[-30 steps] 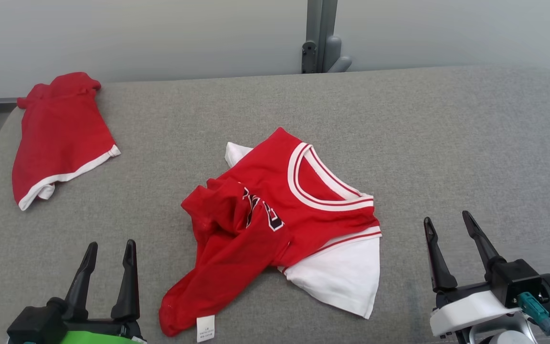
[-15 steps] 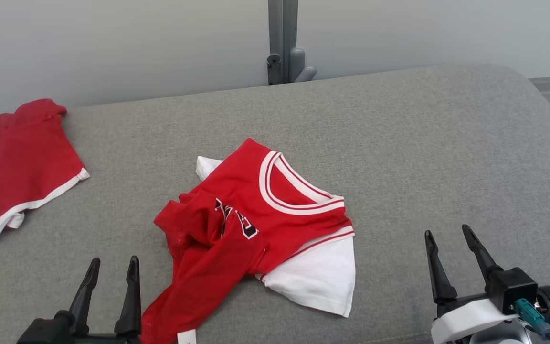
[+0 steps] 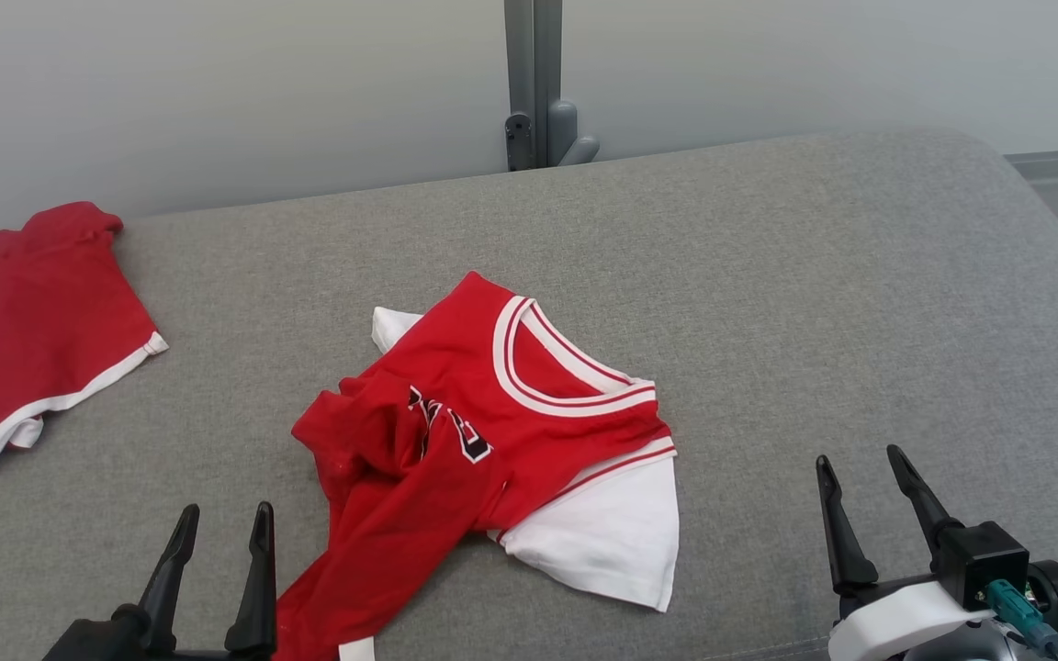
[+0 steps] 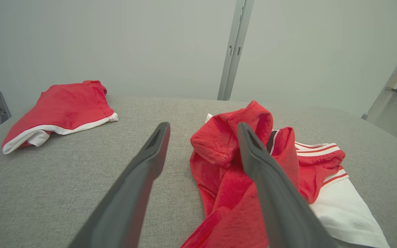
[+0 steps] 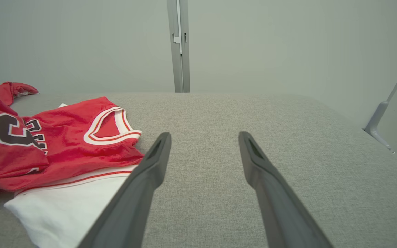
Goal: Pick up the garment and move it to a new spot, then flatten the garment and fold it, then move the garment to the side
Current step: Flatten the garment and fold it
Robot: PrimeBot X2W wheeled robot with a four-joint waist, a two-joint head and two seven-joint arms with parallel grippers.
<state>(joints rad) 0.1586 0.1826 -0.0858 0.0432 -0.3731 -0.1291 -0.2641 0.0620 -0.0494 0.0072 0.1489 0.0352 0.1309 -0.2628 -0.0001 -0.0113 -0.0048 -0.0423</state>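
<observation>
A soft red knit jersey with white sleeves and striped V-neck (image 3: 455, 441) lies rumpled in the middle of the grey woven padded bench (image 3: 814, 294), its lower half bunched and twisted. Its long axis runs diagonally: hem near left, neck toward the far right. The left end effector (image 3: 227, 508), just beside the hem, and the right end effector (image 3: 858, 454) both stand wide, holding nothing
</observation>
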